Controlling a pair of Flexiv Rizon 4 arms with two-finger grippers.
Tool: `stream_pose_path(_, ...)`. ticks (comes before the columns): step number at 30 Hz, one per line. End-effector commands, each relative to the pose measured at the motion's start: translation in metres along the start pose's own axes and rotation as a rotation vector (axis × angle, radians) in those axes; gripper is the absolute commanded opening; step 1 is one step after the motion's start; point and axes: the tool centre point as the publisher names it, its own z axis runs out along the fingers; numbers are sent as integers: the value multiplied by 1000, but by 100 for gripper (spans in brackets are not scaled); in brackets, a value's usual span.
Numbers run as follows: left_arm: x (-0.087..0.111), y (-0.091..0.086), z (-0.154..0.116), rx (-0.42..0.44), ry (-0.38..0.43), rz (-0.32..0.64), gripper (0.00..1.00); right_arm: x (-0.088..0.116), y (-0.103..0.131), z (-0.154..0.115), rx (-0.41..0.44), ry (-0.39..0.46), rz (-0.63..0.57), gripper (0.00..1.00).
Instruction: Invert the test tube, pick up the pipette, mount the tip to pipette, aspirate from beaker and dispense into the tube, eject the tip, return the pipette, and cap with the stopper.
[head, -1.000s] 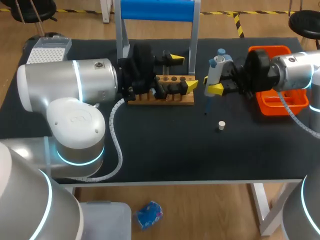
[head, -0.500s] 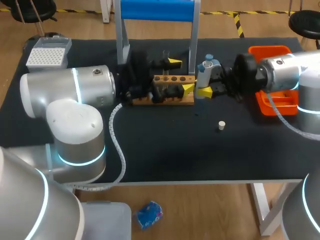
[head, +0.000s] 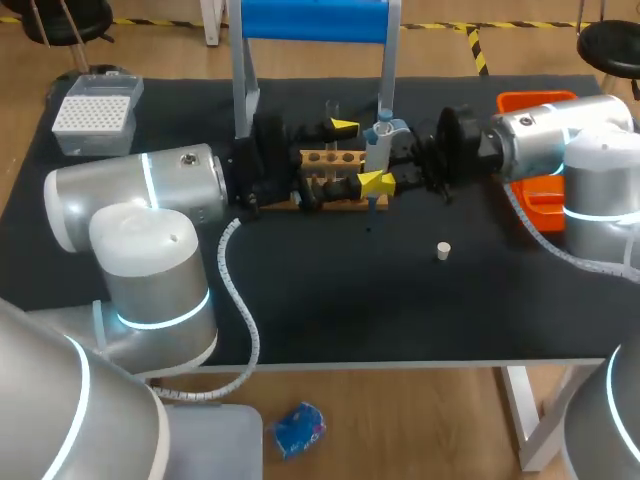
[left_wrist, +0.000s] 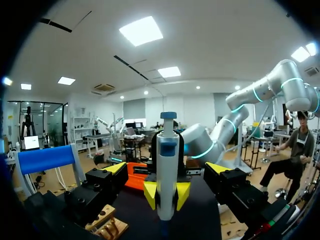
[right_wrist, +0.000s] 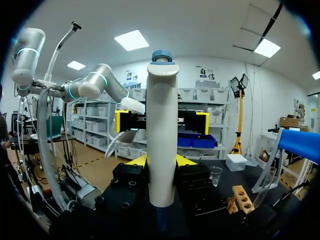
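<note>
My right gripper (head: 388, 170) is shut on the white pipette (head: 382, 142) with a blue top and holds it upright over the right end of the wooden rack (head: 330, 180). In the right wrist view the pipette (right_wrist: 162, 140) rises between my yellow fingertips (right_wrist: 138, 160). My left gripper (head: 360, 155) stands wide open, one finger on each side of the pipette (left_wrist: 167, 170), touching neither side. A clear test tube (head: 332, 108) stands in the rack. The white stopper (head: 443, 250) lies on the mat, nearer the front. A glass beaker (right_wrist: 215, 175) shows beyond the right gripper.
The white tip box (head: 95, 105) sits at the back left corner. The orange tray (head: 545, 190) lies at the right, partly under my right arm. The blue-topped stand (head: 310, 20) rises behind the rack.
My right arm has carried the pipette to the left, from beside the rack into the gap between my left gripper's open fingers. The left arm has drawn back a little to the left.
</note>
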Motion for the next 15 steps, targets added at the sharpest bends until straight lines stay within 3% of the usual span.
stream_pose_path(1, -2, 4, -1, 273, 8, -2, 100, -7, -3, 5, 3, 14, 5, 0)
stream_pose_path(15, -3, 8, 0, 156, 11, 0, 100, -9, -8, 8, 18, 26, 16, 0)
